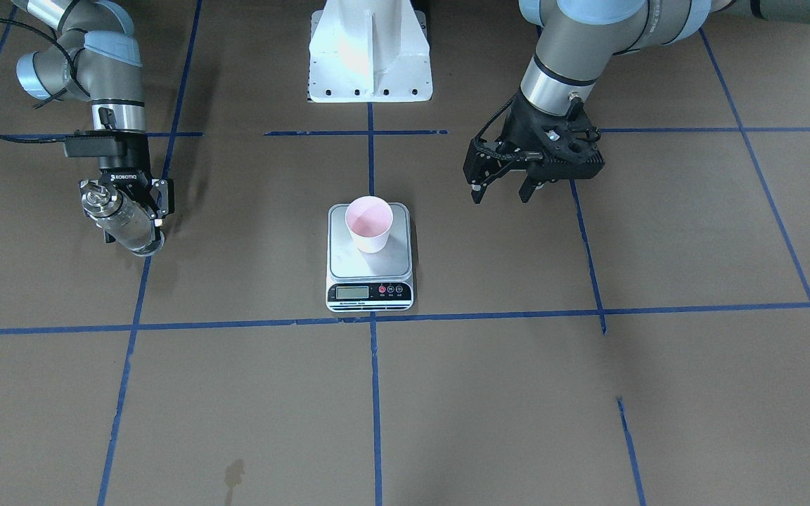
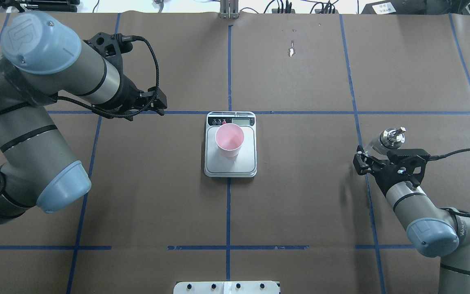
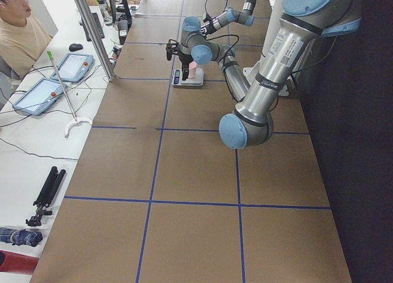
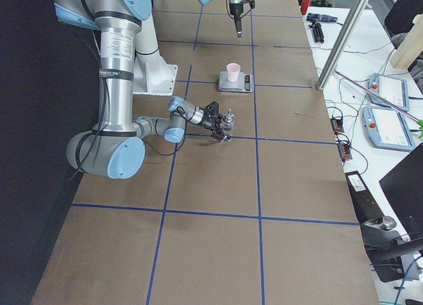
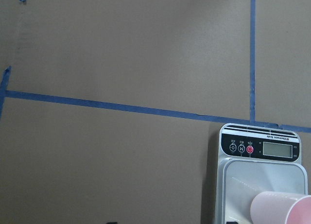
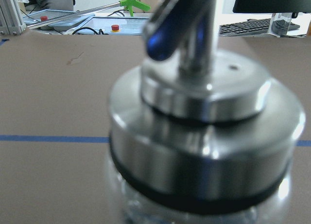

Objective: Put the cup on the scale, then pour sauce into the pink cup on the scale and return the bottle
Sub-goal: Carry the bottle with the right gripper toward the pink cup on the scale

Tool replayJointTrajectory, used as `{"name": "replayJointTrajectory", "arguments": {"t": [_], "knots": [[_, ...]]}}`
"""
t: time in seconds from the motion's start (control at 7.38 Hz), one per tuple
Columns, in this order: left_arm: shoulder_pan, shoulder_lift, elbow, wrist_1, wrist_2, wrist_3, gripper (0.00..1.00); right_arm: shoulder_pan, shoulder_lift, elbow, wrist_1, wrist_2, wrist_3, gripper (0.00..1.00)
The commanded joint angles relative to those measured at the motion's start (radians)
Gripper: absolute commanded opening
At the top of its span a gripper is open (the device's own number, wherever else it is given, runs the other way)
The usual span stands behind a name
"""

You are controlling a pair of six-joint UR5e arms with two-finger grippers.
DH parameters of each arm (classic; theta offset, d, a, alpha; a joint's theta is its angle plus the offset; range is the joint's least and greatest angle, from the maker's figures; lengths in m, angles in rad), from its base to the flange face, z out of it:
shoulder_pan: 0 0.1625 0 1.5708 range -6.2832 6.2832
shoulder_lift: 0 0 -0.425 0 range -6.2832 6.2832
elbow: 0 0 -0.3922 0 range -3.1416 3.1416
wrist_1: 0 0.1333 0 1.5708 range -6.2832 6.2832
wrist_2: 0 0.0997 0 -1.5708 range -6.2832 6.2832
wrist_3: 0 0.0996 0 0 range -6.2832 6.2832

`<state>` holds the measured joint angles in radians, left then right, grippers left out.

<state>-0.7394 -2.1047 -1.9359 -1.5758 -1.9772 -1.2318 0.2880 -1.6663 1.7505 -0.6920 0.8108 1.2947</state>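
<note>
**Bottle between right gripper's closing fingers, cup sitting on scale**

Filling the right wrist view, the bottle (image 6: 194,136) is showing its shiny silver cap and spout close up and out of focus, with a band of clear glass below. The right gripper (image 1: 131,223) is closing on the bottle around its glass body, fingers still wide apart. This pair is sitting well apart from the scale (image 1: 370,266), out to the robot's right of it. In the right side view the bottle is standing roughly upright and low over the bench (image 1: 517,386); whether its base is touching the surface cannot be told.

Resting flat on the bench, the scale is turning its black display strip away from the robot. The cup (image 1: 370,223) is standing upright on the scale's steel platform, mouth up and pink inside, well within the platform's edges.

The left gripper (image 1: 500,197) is hovering to the robot's left of the scale, fingers spread apart and holding nothing. Its wrist camera is looking down on the scale's display corner and the cup's rim.
</note>
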Motion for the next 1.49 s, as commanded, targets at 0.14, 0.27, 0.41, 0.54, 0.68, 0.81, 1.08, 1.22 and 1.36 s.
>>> {"name": "replayJointTrajectory", "arguments": {"t": [0.14, 0.27, 0.41, 0.54, 0.68, 0.81, 1.08, 1.22, 1.36], "knots": [[0.0, -0.005, -0.002, 0.005, 0.0, -0.002, 0.8, 0.0, 0.008, 0.02, 0.002, -0.04, -0.046, 0.0], [0.0, -0.006, -0.005, 0.005, -0.002, -0.003, 0.8, -0.001, 0.011, 0.046, 0.002, -0.044, -0.052, 0.0], [-0.001, -0.006, -0.006, 0.005, -0.003, -0.006, 0.8, 0.002, 0.029, 0.066, -0.001, -0.039, -0.081, 0.0], [-0.008, -0.006, -0.014, 0.004, -0.003, -0.009, 0.8, 0.026, 0.09, 0.061, -0.014, -0.035, -0.156, 0.0], [-0.027, 0.006, -0.027, 0.0, -0.002, 0.001, 0.8, 0.039, 0.144, 0.055, -0.053, -0.032, -0.222, 0.0], [-0.047, 0.015, -0.029, 0.002, -0.002, 0.05, 0.8, 0.048, 0.208, 0.055, -0.163, 0.002, -0.228, 0.0], [-0.087, 0.061, -0.034, 0.0, -0.003, 0.17, 0.8, 0.062, 0.379, 0.058, -0.483, 0.021, -0.233, 0.0], [-0.103, 0.099, -0.053, 0.0, -0.003, 0.223, 0.8, 0.062, 0.443, 0.058, -0.618, 0.018, -0.25, 0.0], [-0.118, 0.138, -0.061, 0.0, -0.002, 0.282, 0.8, 0.059, 0.471, 0.063, -0.747, 0.01, -0.25, 0.0]]}}
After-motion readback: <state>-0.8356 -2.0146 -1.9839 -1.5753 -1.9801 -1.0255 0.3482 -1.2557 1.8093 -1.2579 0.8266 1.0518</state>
